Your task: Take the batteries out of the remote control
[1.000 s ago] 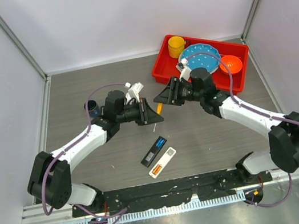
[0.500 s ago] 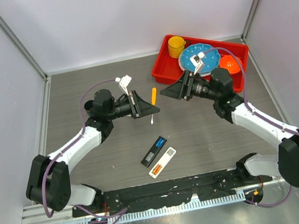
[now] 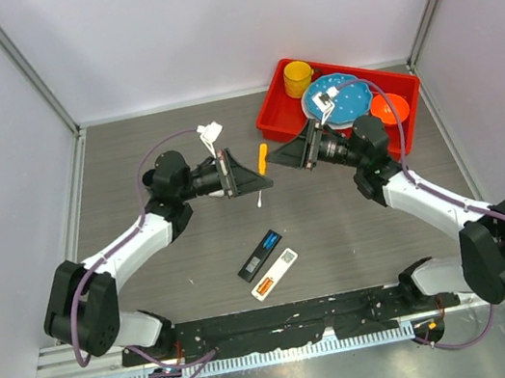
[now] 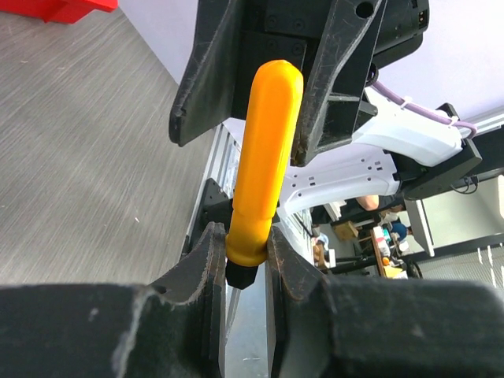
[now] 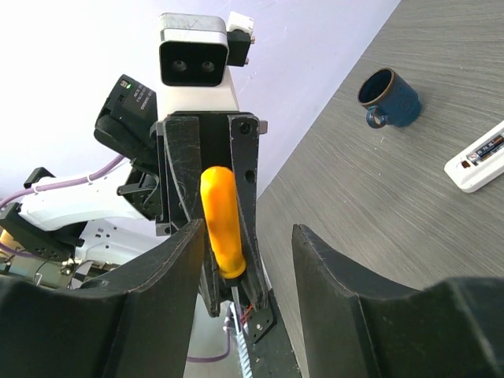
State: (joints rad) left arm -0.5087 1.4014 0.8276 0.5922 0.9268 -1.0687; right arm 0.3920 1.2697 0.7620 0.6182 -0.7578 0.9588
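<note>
My left gripper (image 3: 260, 178) is shut on the lower end of an orange-handled screwdriver (image 3: 262, 158) and holds it in the air above the table's middle; the left wrist view (image 4: 264, 157) shows the jaws clamped on it. My right gripper (image 3: 279, 159) is open, its fingers (image 4: 209, 79) on either side of the handle's top. A black remote (image 3: 260, 254) holding a bright blue battery (image 3: 269, 241) lies near the front. Beside it, a white remote (image 3: 274, 274) shows an orange battery (image 3: 266, 286).
A red tray (image 3: 271, 125) at the back right holds a yellow cup (image 3: 297, 77), a blue plate (image 3: 339, 98) and an orange bowl (image 3: 389, 108). A dark blue mug (image 5: 390, 98) stands behind my left arm. Walls close in the table.
Both grippers have lifted and moved toward the back of the table with the screwdriver. My right gripper then closed in on the handle's top. The remotes have not moved.
</note>
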